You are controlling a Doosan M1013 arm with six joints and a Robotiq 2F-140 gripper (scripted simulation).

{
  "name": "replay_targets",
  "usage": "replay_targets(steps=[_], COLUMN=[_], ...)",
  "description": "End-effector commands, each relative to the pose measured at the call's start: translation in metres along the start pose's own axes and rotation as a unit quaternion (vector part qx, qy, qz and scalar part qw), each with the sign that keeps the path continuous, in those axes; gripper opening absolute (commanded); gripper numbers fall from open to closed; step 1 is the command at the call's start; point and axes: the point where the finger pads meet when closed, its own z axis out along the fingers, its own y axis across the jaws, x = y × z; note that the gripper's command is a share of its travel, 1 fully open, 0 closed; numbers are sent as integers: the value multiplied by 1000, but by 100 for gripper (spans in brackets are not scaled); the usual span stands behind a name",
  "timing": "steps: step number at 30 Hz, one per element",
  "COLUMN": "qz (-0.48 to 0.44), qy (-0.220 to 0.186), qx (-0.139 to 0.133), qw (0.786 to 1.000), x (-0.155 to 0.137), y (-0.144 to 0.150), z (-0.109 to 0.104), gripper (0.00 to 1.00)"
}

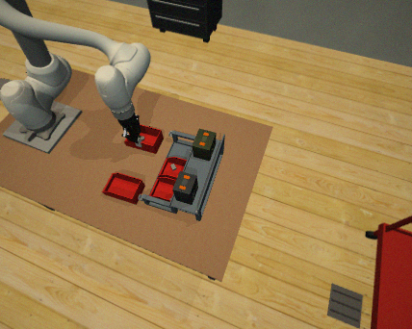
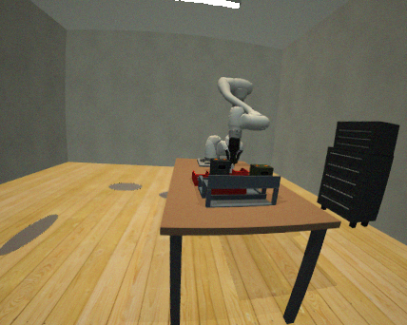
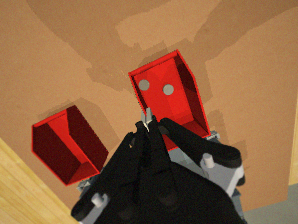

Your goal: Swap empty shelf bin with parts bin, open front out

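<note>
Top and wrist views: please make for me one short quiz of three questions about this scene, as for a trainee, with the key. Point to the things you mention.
1. True or false: the separate red bin (image 1: pixel 123 187) (image 2: pixel 196 180) (image 3: pixel 62 132) holds two round grey parts.

2. Which surface do the green box (image 1: pixel 204 148) (image 2: pixel 261 170) and the dark grey box (image 1: pixel 185 189) (image 2: pixel 220 166) stand on?
A) the floor
B) the shelf's top board (image 1: pixel 198 166) (image 2: pixel 243 181)
C) the robot's base plate

3. Fill in: the gripper (image 1: pixel 140 141) (image 2: pixel 233 164) (image 3: pixel 148 114) is pinching a ____ of the bin with the parts (image 1: pixel 153 139) (image 2: pixel 244 171) (image 3: pixel 172 107).

Key: 1 false; 2 B; 3 wall
</note>
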Motion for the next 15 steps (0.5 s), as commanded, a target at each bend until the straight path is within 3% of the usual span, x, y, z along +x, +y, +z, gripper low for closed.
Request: replay_targets(steps=[1,15], qz=[-2,-2], qy=[0,0], qx=[2,2], qw=[1000,1000], x=[0,-39], y=[1,1], z=[1,1], gripper=[10,10])
